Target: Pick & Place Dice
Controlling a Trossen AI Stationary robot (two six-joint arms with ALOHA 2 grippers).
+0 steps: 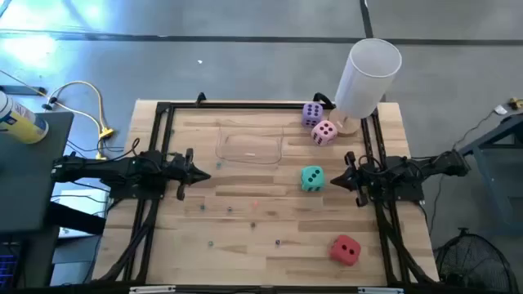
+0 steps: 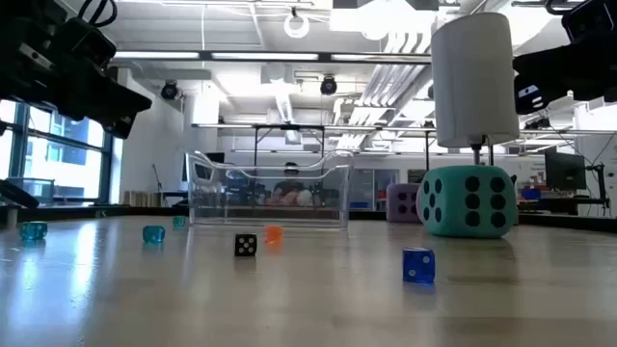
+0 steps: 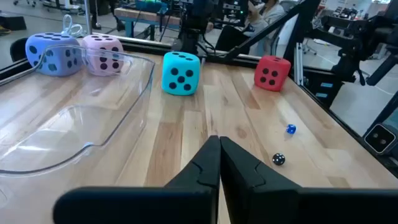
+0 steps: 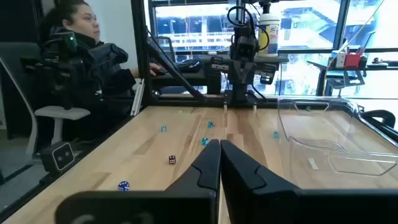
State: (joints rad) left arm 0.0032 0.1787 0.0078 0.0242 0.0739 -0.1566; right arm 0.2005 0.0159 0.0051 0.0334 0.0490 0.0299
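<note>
Teal-green die (image 1: 311, 178) lies just beside the right gripper (image 1: 344, 177) — fingers closed, both grippers empty.

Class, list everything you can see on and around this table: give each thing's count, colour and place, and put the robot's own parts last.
Soft purple die: one, far right corner, touching the pink one.
Soft pink die: one, beside the purple.
Soft teal-green die: one, right of centre.
Soft red die: one, near right.
Clear plastic tray: one, transparent, far centre.
Tall white cylinder: one, far right corner.
Small plastic dice: several, black, blue, teal, orange, scattered.
Seated people: more than one, beyond the table.
Left gripper: shut, left edge.
Right gripper: shut, right edge, beside the teal-green die.
</note>
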